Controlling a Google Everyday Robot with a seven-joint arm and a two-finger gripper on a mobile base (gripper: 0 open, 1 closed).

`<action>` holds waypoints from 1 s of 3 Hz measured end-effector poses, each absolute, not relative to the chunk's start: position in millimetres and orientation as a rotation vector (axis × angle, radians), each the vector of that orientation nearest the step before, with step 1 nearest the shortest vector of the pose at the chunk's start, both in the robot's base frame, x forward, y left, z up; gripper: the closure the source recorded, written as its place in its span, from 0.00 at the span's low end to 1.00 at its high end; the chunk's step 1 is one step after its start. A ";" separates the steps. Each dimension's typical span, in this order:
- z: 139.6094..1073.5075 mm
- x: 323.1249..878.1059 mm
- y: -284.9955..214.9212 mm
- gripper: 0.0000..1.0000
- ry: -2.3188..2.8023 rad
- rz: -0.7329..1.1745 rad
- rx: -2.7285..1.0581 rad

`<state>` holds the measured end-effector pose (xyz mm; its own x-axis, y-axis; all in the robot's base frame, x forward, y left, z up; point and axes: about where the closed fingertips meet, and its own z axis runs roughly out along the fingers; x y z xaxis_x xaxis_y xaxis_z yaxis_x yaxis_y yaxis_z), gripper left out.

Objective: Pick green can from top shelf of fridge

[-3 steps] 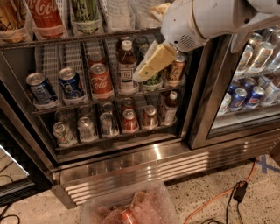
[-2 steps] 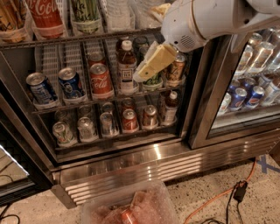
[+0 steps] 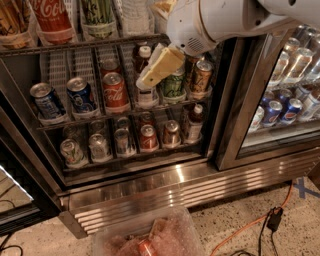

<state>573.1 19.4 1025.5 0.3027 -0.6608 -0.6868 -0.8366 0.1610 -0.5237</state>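
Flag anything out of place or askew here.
A clear bin sits on the floor before the fridge, with what looks like a red can lying in it. The claw hangs before the middle rack, beside a green can.

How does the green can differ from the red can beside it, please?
The green can has pale markings; the red can bears white Coca-Cola script. The green can stands nearer than the red can to the pincer, which hangs below the top shelf. Both stand upright.

Speckled, perhaps terrazzo floor point(image 3: 226, 209) crossed by an orange cable point(image 3: 239, 235).
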 end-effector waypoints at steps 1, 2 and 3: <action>1029.5 576.8 40.3 0.00 1.367 0.237 -1.555; 1023.5 573.9 59.0 0.00 1.344 0.331 -1.522; 1012.5 562.1 81.1 0.00 1.337 0.466 -1.502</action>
<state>562.1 81.1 1012.5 0.3068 -0.4952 -0.8128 -0.8934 0.1448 -0.4254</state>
